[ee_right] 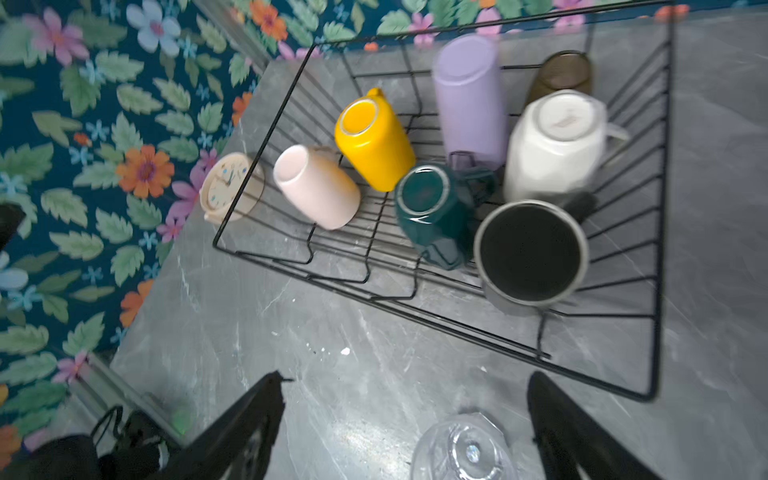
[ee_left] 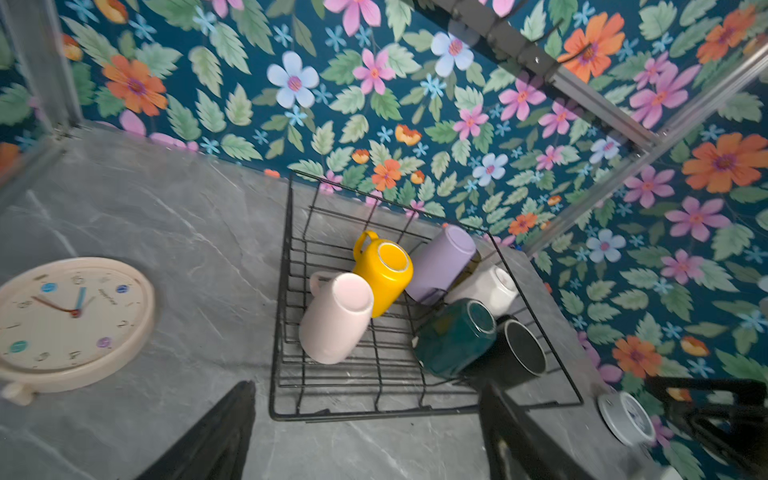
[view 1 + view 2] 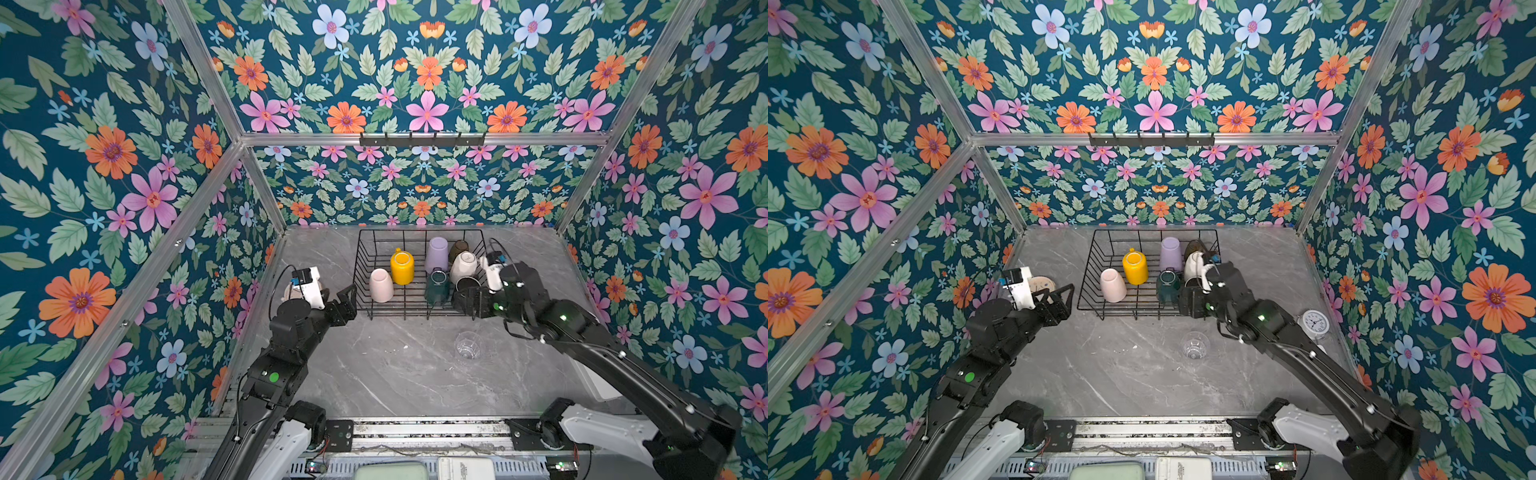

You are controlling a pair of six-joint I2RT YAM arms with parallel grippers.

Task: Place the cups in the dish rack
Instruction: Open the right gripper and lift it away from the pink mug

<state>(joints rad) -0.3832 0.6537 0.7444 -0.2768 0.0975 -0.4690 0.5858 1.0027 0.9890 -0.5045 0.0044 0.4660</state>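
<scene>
1. Floral wallpaper point(image 3: 124, 166) walls in a grey marble tabletop point(image 3: 395, 382) in both top views. At the back of it stands the dish rack point(image 3: 363, 270), with seven cups inside: the pale-pink mug point(image 3: 381, 285), yellow mug point(image 3: 402, 266), lilac tumbler point(image 3: 436, 254), olive-brown tumbler point(image 3: 458, 248), white mug point(image 3: 463, 266), dark-green mug point(image 3: 436, 289) and black mug point(image 3: 467, 284). The clear glass point(image 3: 468, 345) sits on the tabletop in front of the dish rack's right end, outside it.
2. Both top views also show the left gripper point(image 3: 349, 299) hovering just beside the dish rack's near left corner. The right gripper point(image 3: 467, 305) is at the near right corner, apart from the clear glass. In a top view a white clock point(image 3: 1315, 322) stands near the right wall.
3. From the left wrist, the left gripper's fingers point(image 2: 224, 432) are spread wide with nothing between them, and the dish rack lies beyond. A cream clock point(image 2: 70, 324) sits on the tabletop beside the dish rack.
4. From the right wrist, slightly blurred, the right gripper's fingers point(image 1: 249, 415) are also spread apart and empty. The clear glass shows between them on the tabletop, ungripped.
</scene>
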